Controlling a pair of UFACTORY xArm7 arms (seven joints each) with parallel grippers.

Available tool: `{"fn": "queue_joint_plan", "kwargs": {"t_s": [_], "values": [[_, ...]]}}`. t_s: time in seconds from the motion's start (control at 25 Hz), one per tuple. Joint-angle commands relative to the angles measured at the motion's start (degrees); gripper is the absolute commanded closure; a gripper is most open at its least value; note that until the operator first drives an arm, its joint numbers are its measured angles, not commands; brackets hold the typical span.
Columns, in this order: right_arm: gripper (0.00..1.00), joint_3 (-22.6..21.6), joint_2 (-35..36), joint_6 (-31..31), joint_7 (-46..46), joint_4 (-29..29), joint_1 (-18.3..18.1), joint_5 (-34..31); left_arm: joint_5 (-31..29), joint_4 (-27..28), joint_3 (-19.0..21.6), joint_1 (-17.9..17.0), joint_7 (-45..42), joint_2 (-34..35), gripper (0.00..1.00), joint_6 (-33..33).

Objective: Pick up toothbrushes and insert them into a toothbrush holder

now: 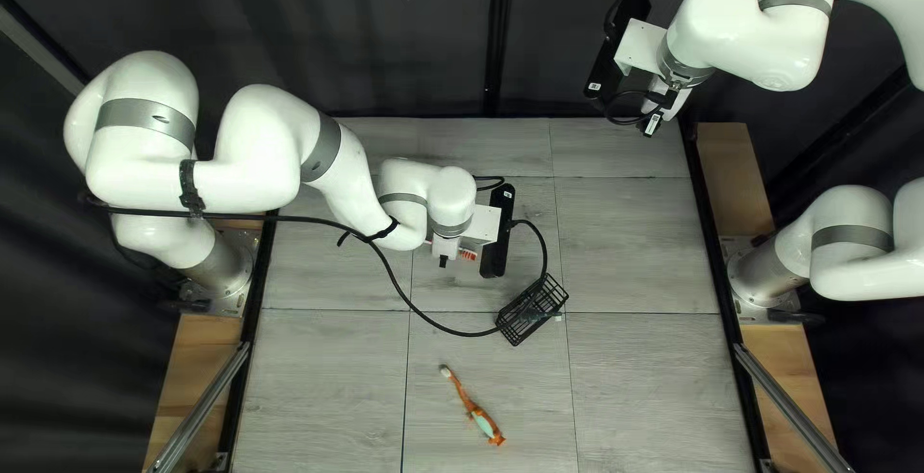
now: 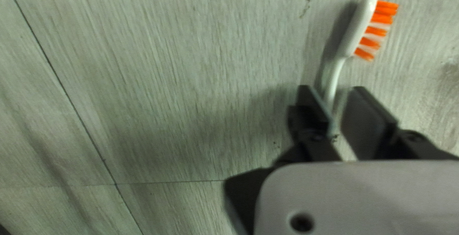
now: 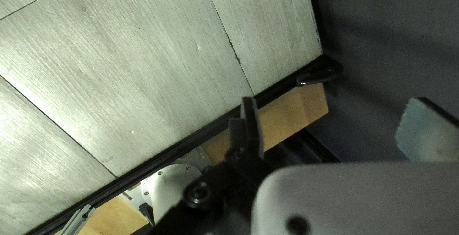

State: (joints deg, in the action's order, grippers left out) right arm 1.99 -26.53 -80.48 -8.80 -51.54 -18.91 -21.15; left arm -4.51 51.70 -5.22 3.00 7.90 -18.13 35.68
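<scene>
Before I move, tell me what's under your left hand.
Under my left hand is a toothbrush: its white head, orange bristles and slim neck show, the neck held between the fingers. The rest is covered, so I can't see its handle's end.

1. Orange toothbrush [image 1: 461,394]: orange handle with a pale green patch, whitish head. It lies flat near the middle of the worktop's near edge, slanting, its head toward the far left corner and its handle end toward the near right.
2. White toothbrush [image 2: 356,28]: slim pale neck, orange bristles in separate tufts with white between. It is turned on its side, bristles facing sideways, left of the worktop's middle, farther from the near edge than the holder [image 1: 520,325]. Its handle is mostly hidden.
3. Holder: black, open mesh, set aslant just right of the worktop's middle. Something thin and pale green shows at its mesh, too small to identify.
</scene>
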Motion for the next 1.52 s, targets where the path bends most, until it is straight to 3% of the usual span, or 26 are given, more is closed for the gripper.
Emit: {"fn": "queue_joint_plan", "kwargs": {"t_s": [0.04, 0.24, 0.64, 0.72, 0.76, 0.84, 1.08, 1.52], "values": [[0.00, 0.00, 0.00, 0.00, 0.00, 0.00, 0.00, 0.00, -2.59, 1.28, 0.10, -2.11, -2.84, 3.56, 1.00, 3.60], [0.00, 0.00, 0.00, 0.00, 0.00, 0.00, 0.00, 0.00, -4.86, 1.35, 0.30, -3.65, -4.79, 4.74, 1.00, 3.49], [0.00, 0.00, 0.00, 0.00, 0.00, 0.00, 0.00, 0.00, -13.55, -6.04, 0.93, -6.32, -12.86, 15.74, 1.00, -0.05], [0.00, 0.00, 0.00, 0.00, 0.00, 0.00, 0.00, 0.00, -13.79, -6.42, 0.56, -5.97, -12.14, 14.39, 0.94, -1.21], [0.00, 0.00, 0.00, 0.00, 0.00, 0.00, 0.00, 0.00, -13.34, -6.50, 0.30, -5.47, -10.93, 13.27, 0.05, -1.99], [0.00, 0.00, 0.00, 0.00, 0.00, 0.00, 0.00, 0.00, -11.45, -6.39, -0.01, -4.08, -7.63, 11.18, 0.00, -3.30], [0.00, 0.00, 0.00, 0.00, 0.00, 0.00, 0.00, 0.00, -3.36, -2.01, 0.87, 0.95, 2.53, 4.74, 0.00, -3.22], [0.00, 0.00, 0.00, 0.00, 0.00, 0.00, 0.00, 0.00, 0.63, 4.17, 2.02, 3.24, 5.65, -2.95, 0.00, -3.48]]}}
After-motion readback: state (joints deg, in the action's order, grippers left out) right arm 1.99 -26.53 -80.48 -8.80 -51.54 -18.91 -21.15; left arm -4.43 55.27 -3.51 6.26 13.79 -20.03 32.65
